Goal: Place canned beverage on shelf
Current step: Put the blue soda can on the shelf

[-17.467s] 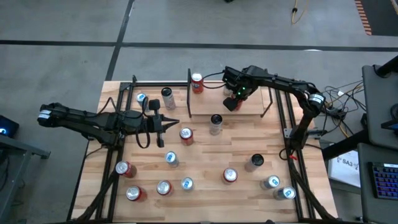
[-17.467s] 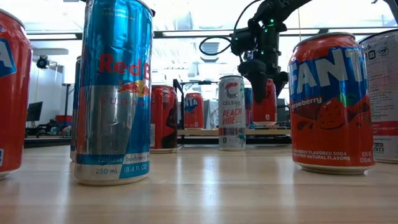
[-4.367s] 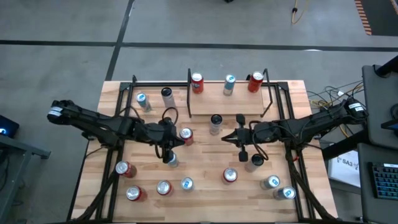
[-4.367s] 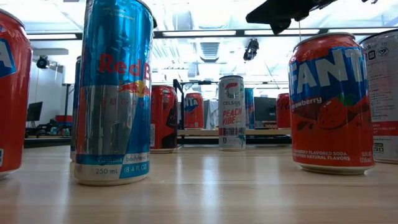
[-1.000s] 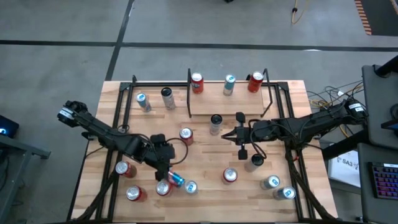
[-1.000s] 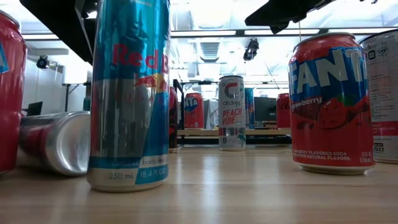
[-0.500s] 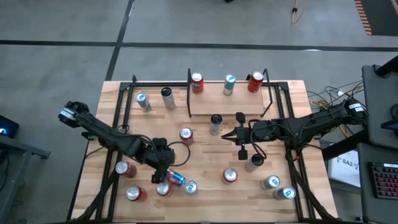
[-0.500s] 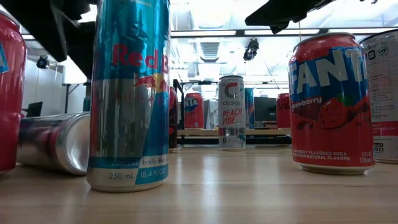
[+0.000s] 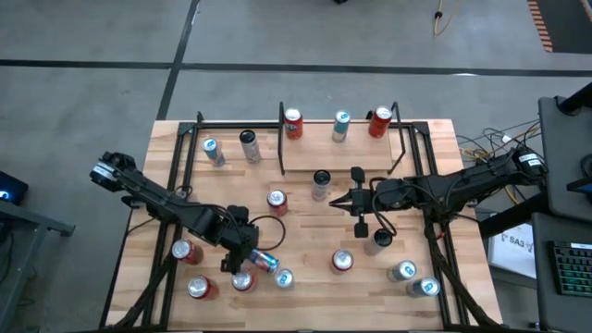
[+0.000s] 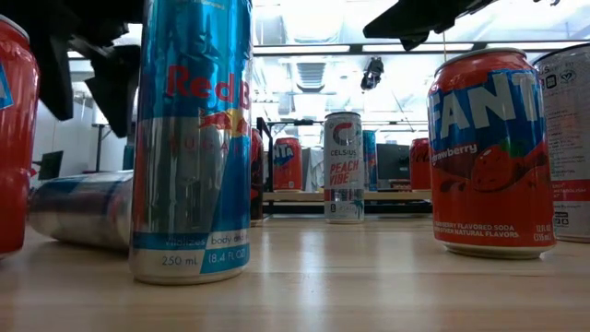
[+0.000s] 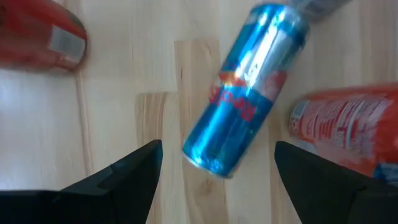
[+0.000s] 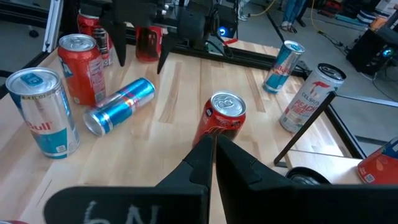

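Left gripper [image 9: 242,262]: near the front-left of the wooden surface [image 9: 305,236], hanging over a toppled blue Red Bull can [image 11: 245,90]; its fingers [image 11: 118,177] stand wide apart on either side of the can's near end and grip nothing.
Toppled blue Red Bull can: on its side on the surface, lying at a slant, just beside an upright red can [image 9: 243,280] and an upright pale-blue Red Bull can [image 9: 283,277].
Right gripper [image 9: 356,201]: above the middle of the surface, in front of the shelf, fingers [image 12: 214,152] pressed together and holding nothing.
Shelf [image 9: 338,153]: light-wood board with black side rails at the back of the surface; on it stand a red can [image 9: 293,122], a slim blue-and-silver can [image 9: 340,126] and another red can [image 9: 379,120].
Black-topped can [image 9: 321,184]: upright on the surface just in front of the shelf.
Red Coke-style can [image 12: 219,121]: upright near the middle, between the two grippers.
Front of the surface: a tall Red Bull can [image 10: 192,138] and a Fanta strawberry can [image 10: 489,152] stand close to the low camera; a Celsius can [image 10: 344,166] stands farther back.
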Robot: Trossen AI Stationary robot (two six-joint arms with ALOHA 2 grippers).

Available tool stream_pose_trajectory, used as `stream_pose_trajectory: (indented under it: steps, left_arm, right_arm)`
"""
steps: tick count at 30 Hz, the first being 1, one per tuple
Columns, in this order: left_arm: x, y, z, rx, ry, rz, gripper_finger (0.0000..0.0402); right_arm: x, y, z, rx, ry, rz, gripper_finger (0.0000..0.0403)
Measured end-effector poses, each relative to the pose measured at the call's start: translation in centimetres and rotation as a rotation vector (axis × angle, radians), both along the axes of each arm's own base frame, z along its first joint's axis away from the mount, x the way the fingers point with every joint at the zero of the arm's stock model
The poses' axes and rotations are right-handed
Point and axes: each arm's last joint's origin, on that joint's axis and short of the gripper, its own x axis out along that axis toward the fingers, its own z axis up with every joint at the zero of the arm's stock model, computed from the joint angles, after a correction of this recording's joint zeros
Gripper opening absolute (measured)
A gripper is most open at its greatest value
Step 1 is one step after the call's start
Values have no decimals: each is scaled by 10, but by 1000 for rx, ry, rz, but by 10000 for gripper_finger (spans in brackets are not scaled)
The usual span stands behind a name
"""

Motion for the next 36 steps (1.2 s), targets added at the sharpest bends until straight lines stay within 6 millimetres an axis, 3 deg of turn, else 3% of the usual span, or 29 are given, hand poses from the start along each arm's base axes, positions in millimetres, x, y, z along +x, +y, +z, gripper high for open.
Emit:
stream_pose_trajectory:
  steps: [27, 36]
  left_arm:
    - [1, 7, -21, 67, -31, -84, 276]
    - [6, 19, -32, 86, -39, -126, 276]
  right_arm:
    - [0, 0, 0, 58, 0, -23, 9]
    - [0, -1, 0, 58, 0, -26, 9]
